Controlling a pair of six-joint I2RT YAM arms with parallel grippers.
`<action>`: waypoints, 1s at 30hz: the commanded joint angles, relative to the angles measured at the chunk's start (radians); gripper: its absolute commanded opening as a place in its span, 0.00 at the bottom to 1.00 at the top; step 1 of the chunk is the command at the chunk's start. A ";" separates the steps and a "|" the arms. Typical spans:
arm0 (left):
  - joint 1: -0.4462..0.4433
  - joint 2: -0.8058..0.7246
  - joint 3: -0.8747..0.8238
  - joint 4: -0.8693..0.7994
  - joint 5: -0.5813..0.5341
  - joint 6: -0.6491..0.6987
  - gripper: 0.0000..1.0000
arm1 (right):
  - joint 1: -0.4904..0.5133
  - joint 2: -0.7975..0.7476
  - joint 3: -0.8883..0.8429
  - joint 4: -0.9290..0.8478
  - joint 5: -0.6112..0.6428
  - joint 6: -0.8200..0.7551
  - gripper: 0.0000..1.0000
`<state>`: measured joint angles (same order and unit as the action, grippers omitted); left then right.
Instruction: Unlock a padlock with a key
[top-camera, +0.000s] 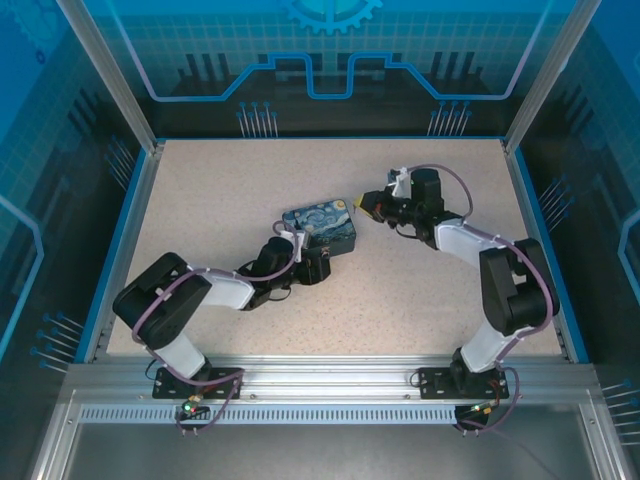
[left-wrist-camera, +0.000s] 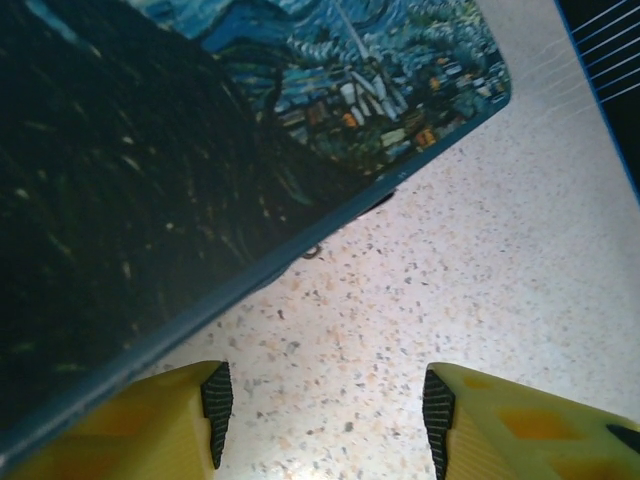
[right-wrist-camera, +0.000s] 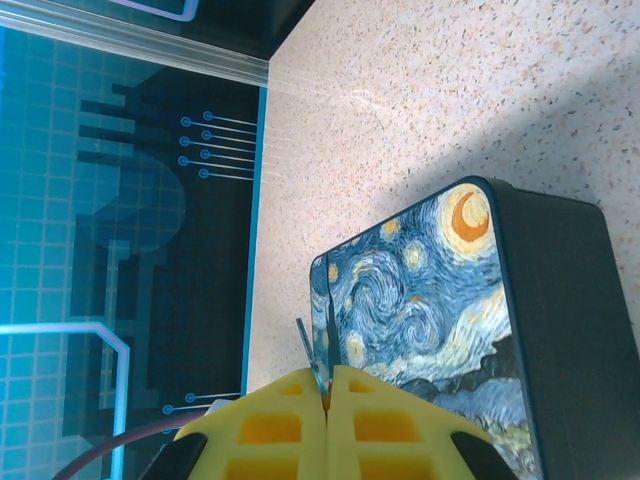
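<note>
My right gripper (right-wrist-camera: 327, 388) is shut on the key (right-wrist-camera: 304, 343), a thin grey blade that sticks out past the yellow fingertips. It hovers just off the right end of the painted tin (right-wrist-camera: 440, 300); from above it (top-camera: 361, 206) sits beside the tin (top-camera: 320, 226). My left gripper (left-wrist-camera: 327, 408) is open over bare table next to the tin's long edge (left-wrist-camera: 260, 150), with nothing between its pads. At that edge a tiny dark loop (left-wrist-camera: 313, 251) peeks out. I cannot tell whether it belongs to the padlock, whose body is hidden.
The speckled table (top-camera: 230, 190) is ringed by a blue rim and glass walls (top-camera: 330, 70). Both arms reach in from the near rail, the left one (top-camera: 190, 300) low against the tin's near side and the right one (top-camera: 510, 280) curving in from the right.
</note>
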<state>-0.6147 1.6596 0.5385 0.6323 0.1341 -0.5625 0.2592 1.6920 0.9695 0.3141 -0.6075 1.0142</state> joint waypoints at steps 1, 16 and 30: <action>-0.009 0.023 0.039 -0.005 -0.032 0.094 0.55 | 0.029 0.053 0.041 -0.027 0.018 0.013 0.00; 0.007 0.069 0.046 0.002 -0.121 0.182 0.53 | 0.117 0.137 0.064 -0.104 0.119 0.007 0.00; 0.007 0.128 0.034 0.071 -0.267 0.296 0.53 | 0.141 0.185 0.070 -0.110 0.131 0.012 0.00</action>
<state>-0.6117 1.7626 0.5800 0.6567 -0.0601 -0.3294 0.3874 1.8423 1.0233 0.2394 -0.4980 1.0241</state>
